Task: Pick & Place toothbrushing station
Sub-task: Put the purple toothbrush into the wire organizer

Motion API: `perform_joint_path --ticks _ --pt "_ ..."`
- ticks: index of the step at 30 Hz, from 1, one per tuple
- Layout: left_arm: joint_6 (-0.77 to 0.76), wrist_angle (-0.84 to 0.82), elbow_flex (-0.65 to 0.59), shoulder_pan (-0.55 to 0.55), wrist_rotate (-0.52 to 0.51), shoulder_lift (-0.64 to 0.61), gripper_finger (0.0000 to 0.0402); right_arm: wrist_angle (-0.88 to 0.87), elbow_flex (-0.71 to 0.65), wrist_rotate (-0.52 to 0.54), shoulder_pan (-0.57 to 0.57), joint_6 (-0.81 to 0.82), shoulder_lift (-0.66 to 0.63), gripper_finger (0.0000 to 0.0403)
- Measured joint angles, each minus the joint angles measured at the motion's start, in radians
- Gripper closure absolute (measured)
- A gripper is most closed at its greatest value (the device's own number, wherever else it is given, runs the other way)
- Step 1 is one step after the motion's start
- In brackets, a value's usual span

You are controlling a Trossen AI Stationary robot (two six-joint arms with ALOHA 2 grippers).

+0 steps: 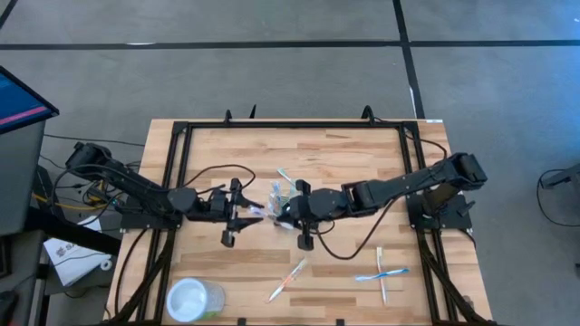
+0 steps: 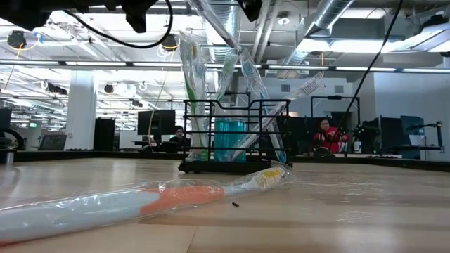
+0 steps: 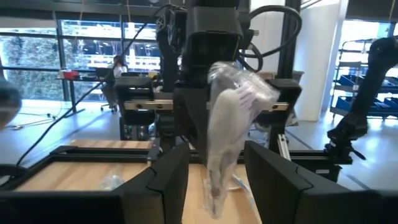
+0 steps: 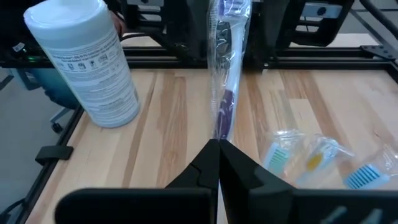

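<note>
Meeting over the middle of the table, our two arms are facing each other across the toothbrushing station, which is standing upright on the wood with several wrapped toothbrushes leaning out of it. In the high view the caddy is sitting between the two tools, just in front of our right tool. We are pinching a wrapped purple toothbrush with that right tool, its fingers closed together on the lower end of the wrapper. Our left tool is waiting just on the other side, its fingers standing apart with the same wrapped brush hanging between them; we cannot tell whether they are touching it. A wrapped orange-and-white toothbrush is lying flat near the front edge, and two more wrapped brushes are lying crossed to the right. A white canister is standing at the front left corner, well apart from the caddy.
</note>
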Motion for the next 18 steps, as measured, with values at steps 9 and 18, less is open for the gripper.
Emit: perform_joint_path --ticks 9,18 --pt "0.0 0.009 0.0 0.022 -0.002 0.0 0.0296 0.024 0.0 -0.013 -0.014 -0.015 0.0 0.0403" --pt "0.003 0.013 0.0 0.022 -0.009 0.0 0.0391 0.013 0.0 -0.013 -0.034 -0.015 0.021 0.0403"
